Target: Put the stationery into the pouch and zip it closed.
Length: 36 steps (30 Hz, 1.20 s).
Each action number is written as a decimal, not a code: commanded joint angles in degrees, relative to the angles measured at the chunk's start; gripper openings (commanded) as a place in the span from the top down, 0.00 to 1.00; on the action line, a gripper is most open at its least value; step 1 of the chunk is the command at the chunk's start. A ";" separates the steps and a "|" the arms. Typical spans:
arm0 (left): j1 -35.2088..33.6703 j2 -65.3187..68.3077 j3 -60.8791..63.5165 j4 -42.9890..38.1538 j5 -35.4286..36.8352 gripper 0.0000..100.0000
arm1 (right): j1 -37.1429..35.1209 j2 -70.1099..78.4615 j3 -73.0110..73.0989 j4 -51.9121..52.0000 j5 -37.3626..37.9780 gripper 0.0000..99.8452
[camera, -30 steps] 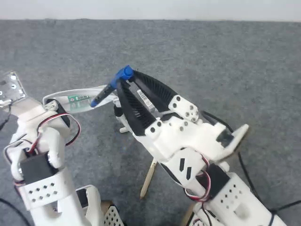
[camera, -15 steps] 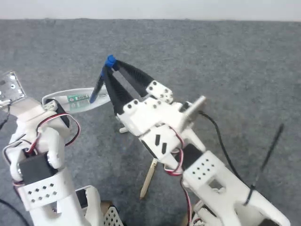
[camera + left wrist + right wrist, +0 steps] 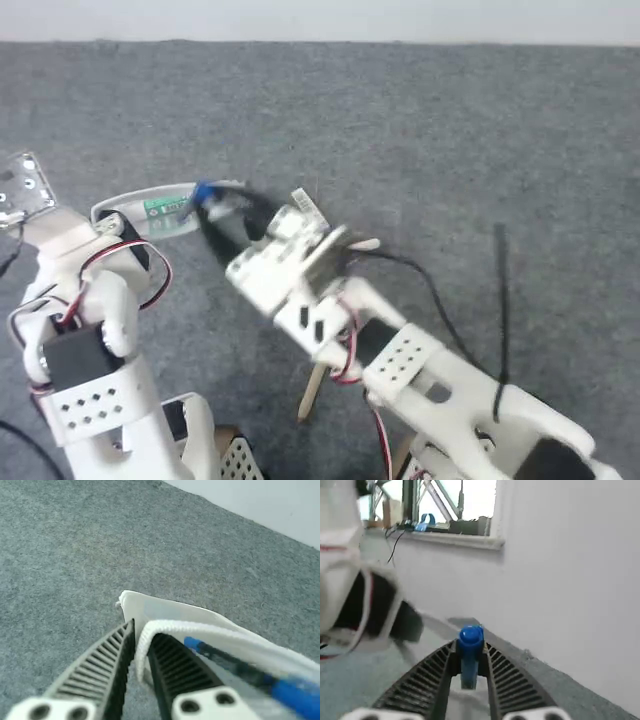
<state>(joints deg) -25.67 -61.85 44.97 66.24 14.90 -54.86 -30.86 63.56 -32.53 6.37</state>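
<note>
A white pouch [image 3: 150,212] lies at the left on the grey carpet, its mouth held up. My left gripper [image 3: 135,630] is shut on the pouch's [image 3: 175,612] rim, one finger inside and one outside. My right gripper [image 3: 215,218] is shut on a blue pen [image 3: 205,192] and hovers at the pouch mouth. In the left wrist view the blue pen [image 3: 235,667] lies slanted inside the opening. In the right wrist view the pen's blue cap [image 3: 470,636] sticks up between the fingers of the right gripper [image 3: 470,650].
A pale wooden stick [image 3: 315,385] lies on the carpet under the right arm, with another [image 3: 400,455] near the front edge. The left arm's base [image 3: 90,390] stands at the front left. Bare carpet stretches behind and to the right.
My right gripper has swung left and down with the blue pen, from above the pouch to its mouth. The left arm and the pouch have kept still.
</note>
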 commanded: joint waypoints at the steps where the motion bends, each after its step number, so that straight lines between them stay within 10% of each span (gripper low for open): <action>1: 0.00 -0.44 -0.48 -2.29 0.35 0.99 | -3.91 0.13 0.09 -1.36 6.68 0.99; 27: -0.35 -0.44 -0.40 -2.29 0.35 0.99 | -3.91 -1.98 3.34 -0.48 7.82 0.84; 36: -5.89 -0.44 -0.75 -2.99 1.32 0.99 | -3.74 -18.33 4.13 20.79 7.47 0.84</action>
<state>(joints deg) -29.36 -61.85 44.97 66.24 14.90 -58.11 -42.02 68.31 -18.64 13.32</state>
